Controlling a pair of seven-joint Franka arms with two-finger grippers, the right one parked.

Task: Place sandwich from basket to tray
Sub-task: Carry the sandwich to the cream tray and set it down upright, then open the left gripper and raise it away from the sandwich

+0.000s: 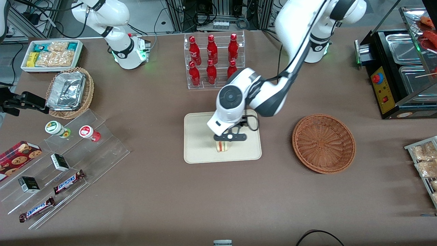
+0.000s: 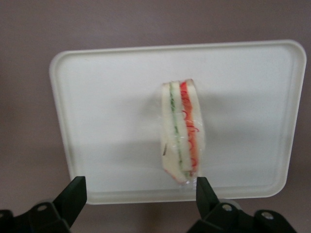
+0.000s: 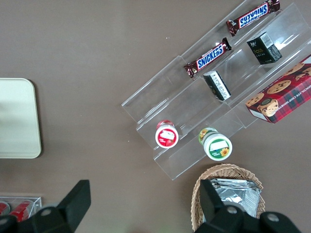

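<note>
You see the sandwich [image 2: 181, 131] standing on its edge on the tray [image 2: 97, 97], directly below the claw [image 2: 141, 194]. The claw is released, fingers spread wide, gripping nothing. Both fingers are well above the sandwich. The basket [image 1: 323, 142] sits empty, well apart from the claw, toward the working arm's end of the table [image 1: 170, 198]. A bottle rack [image 1: 213, 59] stands farther from the front camera than the claw.

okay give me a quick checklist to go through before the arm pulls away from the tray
1. Sandwich on the tray: ok, standing on edge inside the rim.
2. Gripper open: ok, fingers spread wide.
3. Fingers off the sandwich: ok, both fingertips are well above it.
4. Basket without the sandwich: ok.
5. Sandwich stable on edge: cannot tell.
6. Bottle rack apart from the gripper: ok.
</note>
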